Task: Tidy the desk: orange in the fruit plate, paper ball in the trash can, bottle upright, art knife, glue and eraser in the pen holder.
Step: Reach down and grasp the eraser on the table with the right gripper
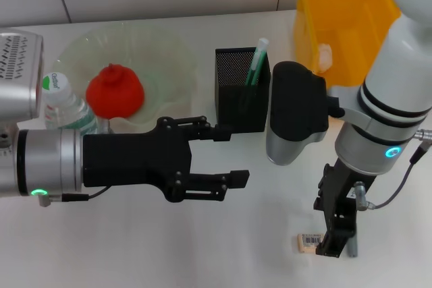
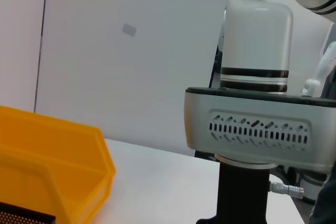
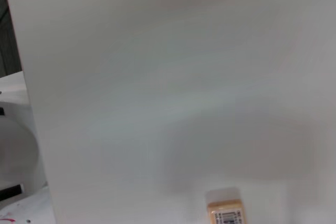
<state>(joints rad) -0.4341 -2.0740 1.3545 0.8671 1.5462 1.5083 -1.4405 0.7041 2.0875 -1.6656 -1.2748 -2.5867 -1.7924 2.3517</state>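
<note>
Eraser (image 1: 309, 242): lying flat on the desk (image 1: 135, 247), just beside the right gripper (image 1: 335, 234), whose finger state cannot be told. Likely light, slightly soft, non-slip; pinching across its narrow sides is suggesting itself. Left gripper (image 1: 226, 155) is hovering spread, empty, near the pen holder (image 1: 241, 92).

The head camera looked steeply down on the white desk (image 1: 135, 247). The left wrist camera sat low, facing sideways past the yellow plastic bin (image 2: 52, 166), also visible from above. The right wrist camera hovered close above the barcoded beige eraser (image 3: 226, 213), likewise shared.
</note>
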